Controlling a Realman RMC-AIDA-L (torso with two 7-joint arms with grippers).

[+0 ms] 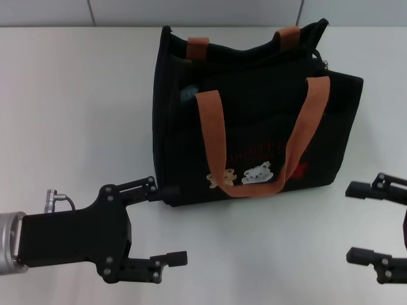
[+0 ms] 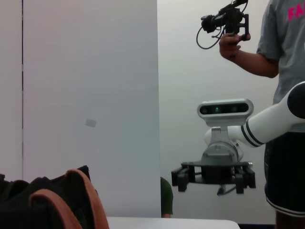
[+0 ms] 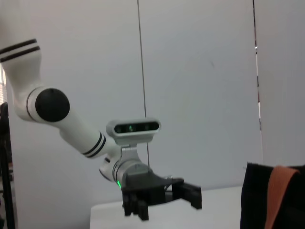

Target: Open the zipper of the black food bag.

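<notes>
The black food bag [image 1: 254,127] stands upright mid-table, with two orange-brown strap handles [image 1: 213,127], bear patches and red print on its front. A small silver bit [image 1: 325,63] shows at the top right corner, where the zipper line ends; the rest of the zipper is hard to make out among the dark folds. My left gripper [image 1: 166,222] is open at the bag's near left corner, one fingertip [image 1: 152,184] close against it. My right gripper [image 1: 353,222] is open near the table's right edge, apart from the bag. The bag [image 2: 47,202] also shows in the left wrist view.
The white table [image 1: 76,114] runs out to the left of the bag and in front of it. In the left wrist view a person [image 2: 286,57] holding a camera stands behind my right gripper [image 2: 213,177]. The right wrist view shows my left gripper [image 3: 162,198] and the bag's edge [image 3: 274,195].
</notes>
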